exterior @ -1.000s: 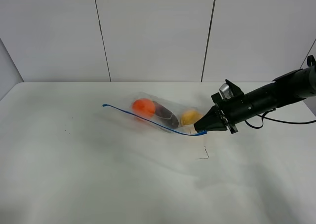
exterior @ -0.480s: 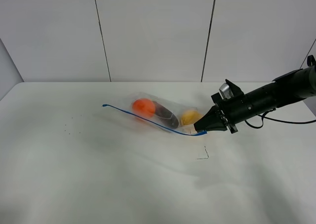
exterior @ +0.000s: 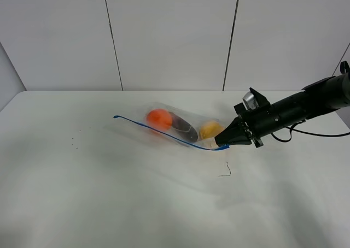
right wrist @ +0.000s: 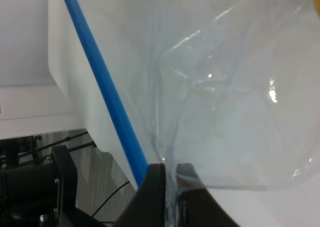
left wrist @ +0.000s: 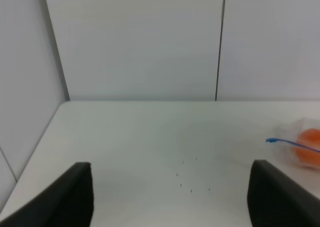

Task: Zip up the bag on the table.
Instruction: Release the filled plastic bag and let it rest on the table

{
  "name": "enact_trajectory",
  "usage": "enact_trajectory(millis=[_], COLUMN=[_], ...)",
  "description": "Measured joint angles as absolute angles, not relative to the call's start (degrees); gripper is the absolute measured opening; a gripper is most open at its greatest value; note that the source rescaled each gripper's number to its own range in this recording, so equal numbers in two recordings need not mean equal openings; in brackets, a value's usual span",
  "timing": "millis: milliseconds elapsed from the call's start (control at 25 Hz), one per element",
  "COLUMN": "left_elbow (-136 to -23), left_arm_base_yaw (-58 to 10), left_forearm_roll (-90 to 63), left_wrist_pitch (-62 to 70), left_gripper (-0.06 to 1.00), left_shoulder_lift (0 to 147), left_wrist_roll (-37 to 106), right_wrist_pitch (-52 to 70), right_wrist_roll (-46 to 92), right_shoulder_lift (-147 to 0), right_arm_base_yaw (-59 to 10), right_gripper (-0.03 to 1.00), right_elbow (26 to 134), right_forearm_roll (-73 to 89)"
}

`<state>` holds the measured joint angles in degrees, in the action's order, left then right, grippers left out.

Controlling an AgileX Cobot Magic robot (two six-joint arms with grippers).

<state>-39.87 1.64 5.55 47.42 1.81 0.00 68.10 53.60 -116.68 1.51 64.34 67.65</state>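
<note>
The bag (exterior: 174,127) lies on the table (exterior: 109,193), clear plastic with orange, dark purple and yellow fruit inside and a blue zipper strip (exterior: 158,132) along its near edge. My right gripper (exterior: 220,145) is shut on the right end of the zipper strip; the right wrist view shows the black fingers (right wrist: 157,187) pinched on the bag (right wrist: 215,97) beside the blue strip (right wrist: 107,94). My left gripper (left wrist: 167,197) is open and empty, far to the left of the bag, whose blue strip end (left wrist: 280,142) and orange fruit show at the edge of the left wrist view.
A small dark mark (exterior: 225,173) and a few specks (exterior: 74,144) lie on the tabletop. Grey wall panels (exterior: 169,35) stand behind the table's far edge. The right arm's cable (exterior: 322,134) trails at the right.
</note>
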Motion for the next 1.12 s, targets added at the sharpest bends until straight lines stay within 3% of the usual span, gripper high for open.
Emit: enact_trajectory(millis=[480,680,1120], left_elbow=[-39.47,-34.47,-28.42], left_arm_base_yaw=[1.64,1.64,1.64], left_forearm_roll=[2.26,2.32,1.37], left_wrist_pitch=[52.23,59.37,60.35], left_gripper=[0.68,0.67,0.67], left_shoulder_lift=[-0.4,-0.4,-0.4], left_wrist_roll=[0.0,0.0,0.0], right_wrist_pitch=[68.1,68.1,68.1], right_wrist_roll=[53.6,53.6,53.88], right_shoulder_lift=[-116.68,-116.68,-116.68], right_arm_base_yaw=[1.51,1.51,1.51], right_gripper=[0.0,0.0,0.0], right_elbow=[64.41,64.41,64.41], right_forearm_roll=[67.65,67.71,67.71])
